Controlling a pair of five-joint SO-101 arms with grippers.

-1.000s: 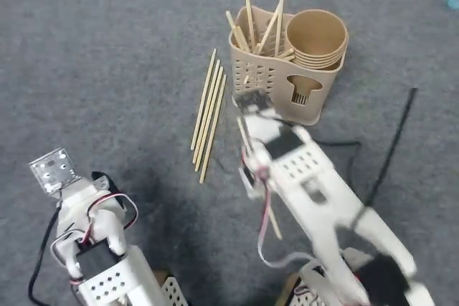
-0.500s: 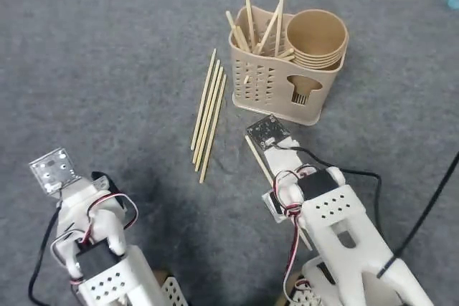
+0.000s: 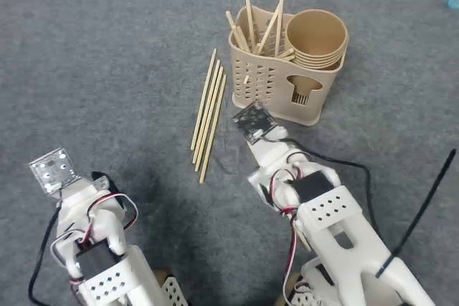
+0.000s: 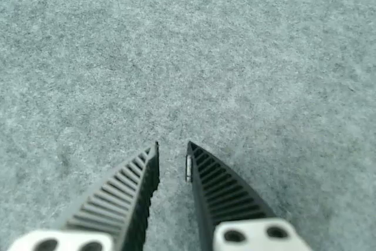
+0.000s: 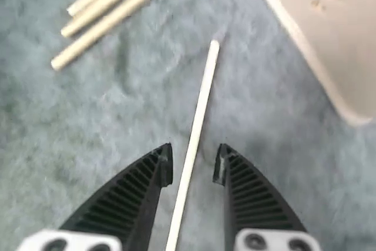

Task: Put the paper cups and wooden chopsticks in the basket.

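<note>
Though loose, four grouped chopsticks (image 3: 208, 110), one basket (image 3: 276, 80).

Paper cups (image 3: 316, 35) stacked in basket (image 3: 267, 78), loose chopsticks (image 3: 208, 112) lying flat beside it

carpet (image 3: 107, 69): fuzzy grey cloth | chopsticks (image 3: 208, 116): pale matt wood | basket (image 3: 267, 82): perforated plastic

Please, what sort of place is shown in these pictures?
Probably a robotics test bench, not a kitchen: grey carpet-like cloth as the work surface, a left arm and right arm side by side, a basket with paper cups, and wooden chopsticks lying beside it.
</note>
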